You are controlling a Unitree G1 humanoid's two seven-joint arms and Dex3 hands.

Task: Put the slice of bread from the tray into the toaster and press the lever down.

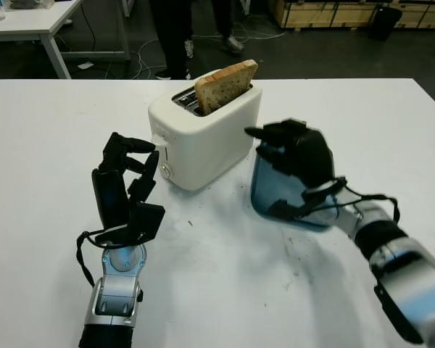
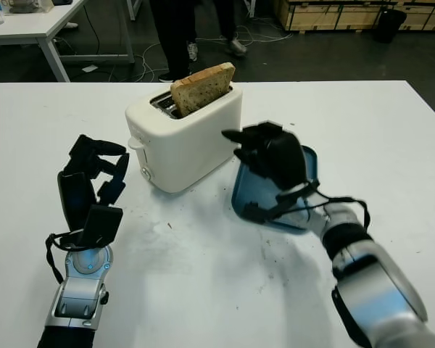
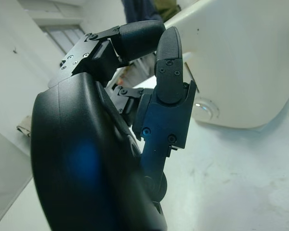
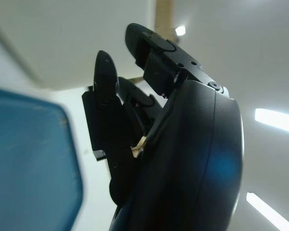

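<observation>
A white toaster (image 1: 203,138) stands mid-table with a brown slice of bread (image 1: 225,85) upright in its slot, the upper half sticking out. Its lever (image 1: 158,143) sits high on the end facing my left hand (image 1: 141,156). That hand is upright just left of the lever, fingers curled and holding nothing; the left wrist view has the toaster's end (image 3: 241,62) close behind its fingers (image 3: 168,62). My right hand (image 1: 275,145) hovers open over the blue tray (image 2: 246,192), right of the toaster. The tray (image 4: 29,163) looks bare where it is visible.
Dark crumbs (image 1: 293,254) are scattered on the white table (image 1: 217,290) in front of the tray. A person's legs (image 1: 174,36) stand beyond the table's far edge. Another white table (image 1: 29,22) is at far left, with wooden crates (image 1: 333,11) at the back right.
</observation>
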